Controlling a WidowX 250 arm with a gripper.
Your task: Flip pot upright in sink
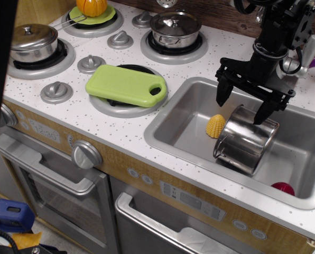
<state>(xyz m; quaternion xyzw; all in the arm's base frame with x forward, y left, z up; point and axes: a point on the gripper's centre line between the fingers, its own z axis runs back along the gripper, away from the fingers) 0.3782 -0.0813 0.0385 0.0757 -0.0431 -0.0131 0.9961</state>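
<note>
Lying on its side in the sink [173, 121], the pot [247, 138] shows its base toward the back right, while its open mouth faces the front left. A yellow ridged toy [216, 126] sits just beside its left flank, and a dark red ball [283, 188] rests near the basin's front right corner. The gripper [243, 103] hangs directly above the pot with its fingers spread wide, one black fingertip [221, 97] to the left and the other touching or nearly touching the pot's upper edge; nothing is grasped. On the stovetop, a green cutting board [127, 84] covers a burner, and two lidded steel pots [175, 27] stand on other burners.
</note>
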